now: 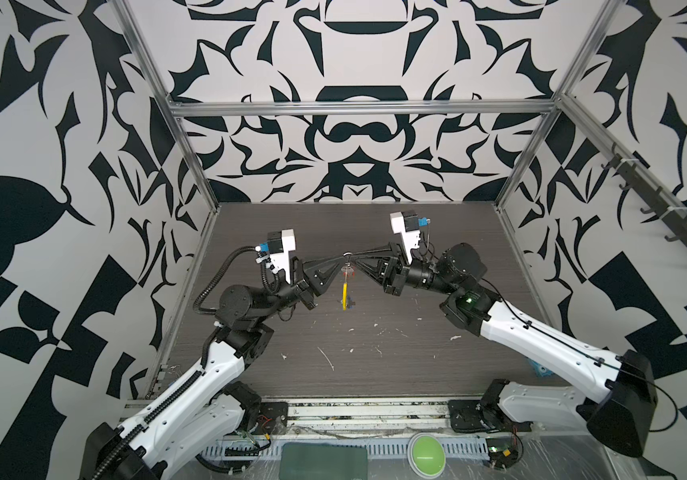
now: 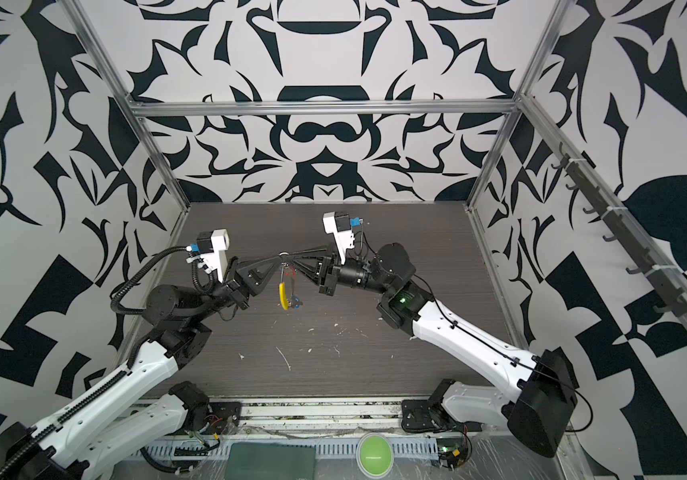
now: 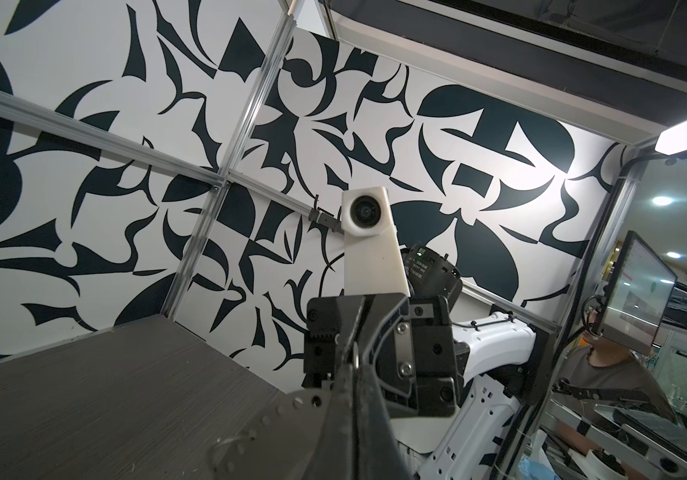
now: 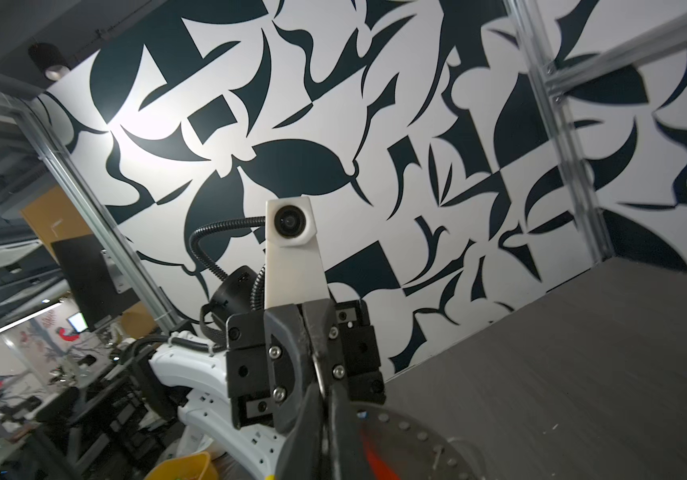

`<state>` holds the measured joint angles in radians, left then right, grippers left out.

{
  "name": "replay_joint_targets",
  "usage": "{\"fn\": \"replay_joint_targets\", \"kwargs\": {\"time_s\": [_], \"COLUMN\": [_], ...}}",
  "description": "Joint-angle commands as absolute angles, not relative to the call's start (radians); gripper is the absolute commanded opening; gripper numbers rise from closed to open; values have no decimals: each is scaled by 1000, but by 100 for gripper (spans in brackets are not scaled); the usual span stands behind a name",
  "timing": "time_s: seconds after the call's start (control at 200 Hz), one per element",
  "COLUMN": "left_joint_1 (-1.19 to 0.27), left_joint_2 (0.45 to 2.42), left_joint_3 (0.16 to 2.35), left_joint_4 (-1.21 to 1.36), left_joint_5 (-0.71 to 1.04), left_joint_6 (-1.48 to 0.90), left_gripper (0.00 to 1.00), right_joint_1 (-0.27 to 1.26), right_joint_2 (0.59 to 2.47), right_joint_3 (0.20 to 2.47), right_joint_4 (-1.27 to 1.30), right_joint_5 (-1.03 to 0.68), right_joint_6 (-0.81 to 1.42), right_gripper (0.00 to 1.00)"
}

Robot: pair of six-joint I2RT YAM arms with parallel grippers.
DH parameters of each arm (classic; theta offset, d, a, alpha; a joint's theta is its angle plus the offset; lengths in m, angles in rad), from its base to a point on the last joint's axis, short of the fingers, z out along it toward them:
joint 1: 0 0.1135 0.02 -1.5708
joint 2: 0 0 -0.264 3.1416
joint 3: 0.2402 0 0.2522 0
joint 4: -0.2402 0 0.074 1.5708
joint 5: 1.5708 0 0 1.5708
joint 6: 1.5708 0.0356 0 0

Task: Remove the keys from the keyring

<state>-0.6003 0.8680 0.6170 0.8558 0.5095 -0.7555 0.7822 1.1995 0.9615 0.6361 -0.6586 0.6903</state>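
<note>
In both top views, the keyring (image 2: 283,296) is held aloft.
It is pinched between left gripper (image 2: 278,258) and right gripper (image 2: 290,255).

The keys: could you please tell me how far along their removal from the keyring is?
Done: nothing visible; the red key and the blue key both hang on the keyring. In hand: the left claw and the right claw are shut on its top, holding it above the table. Left: working both keys off.
</note>
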Motion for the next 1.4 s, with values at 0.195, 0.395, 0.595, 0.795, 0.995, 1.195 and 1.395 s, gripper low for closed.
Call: {"fn": "replay_joint_targets", "kwargs": {"time_s": [0.195,0.395,0.595,0.795,0.995,1.195,1.395], "left_joint_1": [-600,-599,-600,-600,-600,-600,-600], "left_joint_2": [860,807,822,861,906,932,946], "left_joint_3": [638,723,843,947,1003,1032,1041], "left_joint_4": [812,482,161,-23,-116,-173,-178], "left_joint_5": [515,554,631,717,782,807,833], "left_joint_6": [-784,-696,-613,-540,-488,-454,-448], "left_gripper": [26,53,37,33,31,28,24], "right_joint_1": [773,732,729,729,729,729,729], "right_joint_2": [1135,1094,1135,1191,1243,1265,1278], "right_joint_3": [1014,1152,1323,1430,1525,1561,1573], "right_joint_4": [508,10,-379,-547,-651,-687,-696], "right_joint_5": [-680,-736,-761,-811,-822,-816,-816], "right_joint_6": [612,375,128,20,-24,-37,-43], "right_gripper": [0,0,0,0,0,0,0]}}
